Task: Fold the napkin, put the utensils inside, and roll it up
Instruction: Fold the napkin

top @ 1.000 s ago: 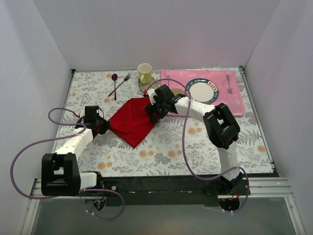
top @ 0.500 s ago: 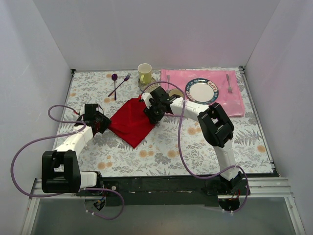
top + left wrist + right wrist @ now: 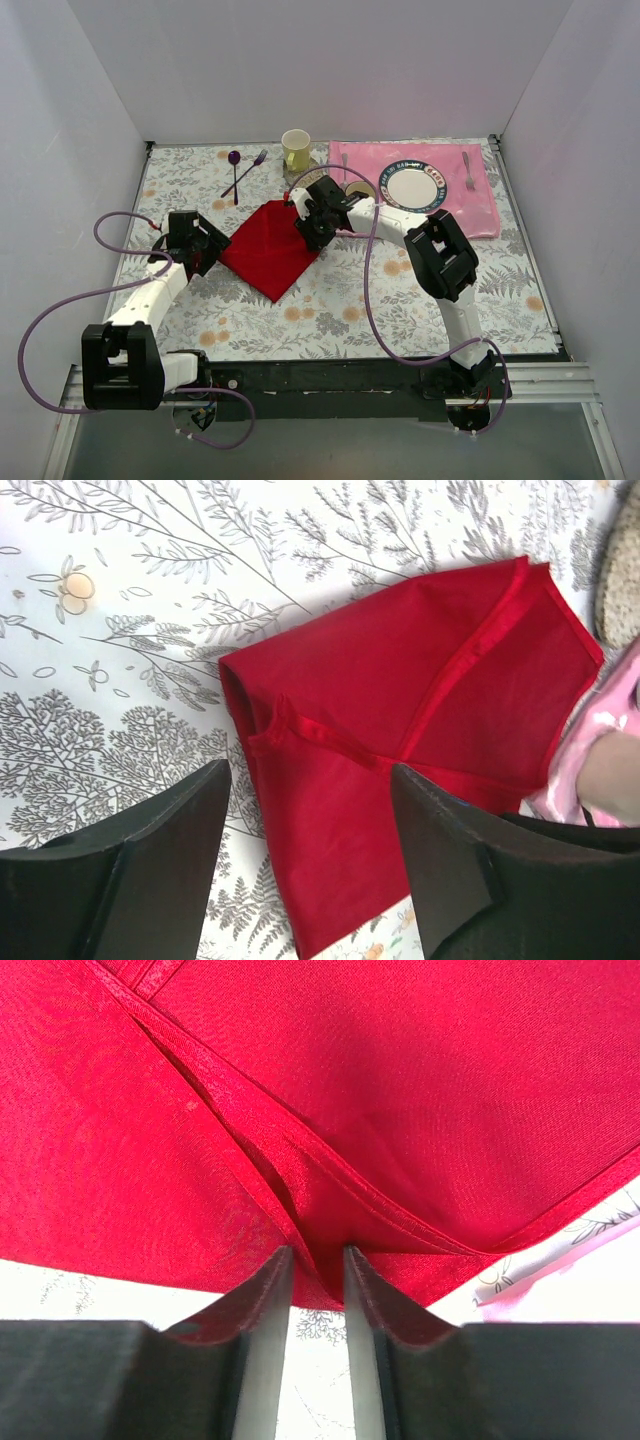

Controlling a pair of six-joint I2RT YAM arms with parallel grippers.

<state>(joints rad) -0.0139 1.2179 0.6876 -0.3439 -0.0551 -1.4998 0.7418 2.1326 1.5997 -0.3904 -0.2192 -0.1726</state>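
careful, your right gripper is still closing on the folded red napkin at its right edge, on the table; left gripper hangs open, empty, by its left corner. pull now and one layer may slip, undoing the fold.

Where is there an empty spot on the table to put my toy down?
The flowery table is bare on the near side of the napkin and of the pink placemat. Crowded: the back edge, with purple cutlery, mug, plate.
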